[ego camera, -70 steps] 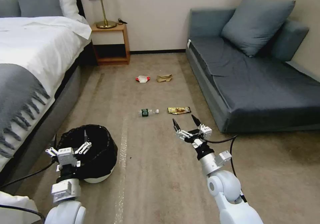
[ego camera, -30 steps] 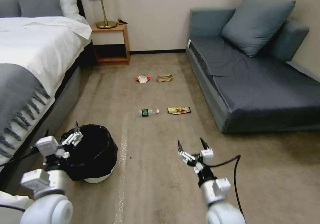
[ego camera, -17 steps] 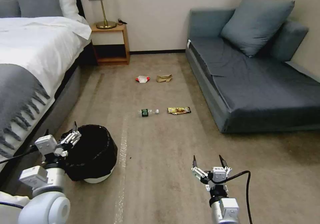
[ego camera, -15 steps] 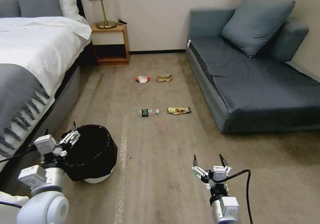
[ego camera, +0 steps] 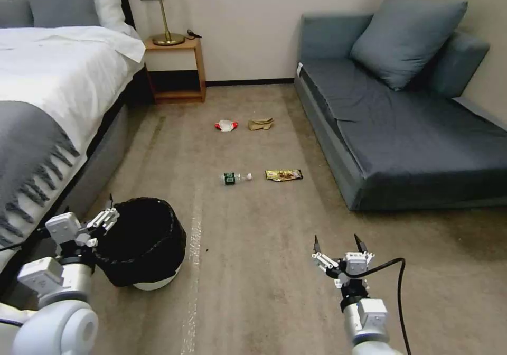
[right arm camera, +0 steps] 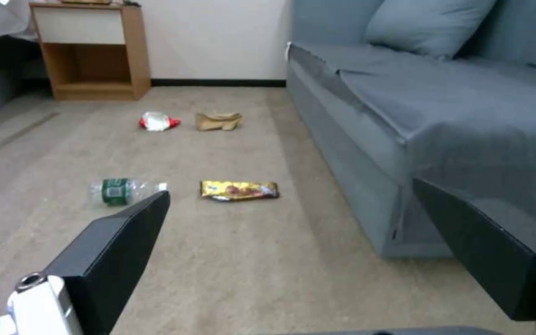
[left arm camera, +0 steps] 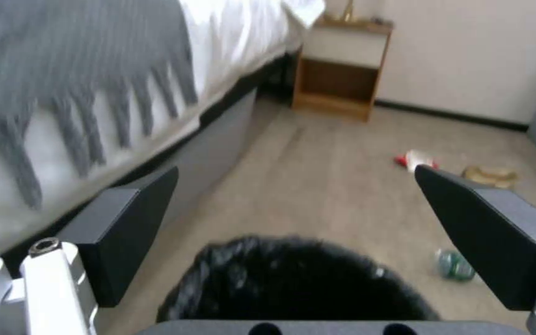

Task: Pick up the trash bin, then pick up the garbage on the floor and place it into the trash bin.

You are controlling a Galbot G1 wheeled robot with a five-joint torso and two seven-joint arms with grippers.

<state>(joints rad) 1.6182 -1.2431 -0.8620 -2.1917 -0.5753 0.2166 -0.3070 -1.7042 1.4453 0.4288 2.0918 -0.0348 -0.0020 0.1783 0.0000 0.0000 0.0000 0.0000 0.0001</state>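
We see our left claw (ego camera: pixel 92 213) open, just beside the bin's (ego camera: pixel 140 241) bed-side rim, not gripping it, our right claw (ego camera: pixel 338 244) open above bare carpet, bottle (ego camera: pixel 234 177) and snack wrapper (ego camera: pixel 283 175) ahead of it, red-and-white wrapper (ego camera: pixel 226 125) and paper bag (ego camera: pixel 261 124) farther on

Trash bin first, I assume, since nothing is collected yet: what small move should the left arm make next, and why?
Probably ease the left gripper onto the trash bin's near rim and close. Its fingers are open beside the rim, gripping nothing, and the bin sits on the floor.
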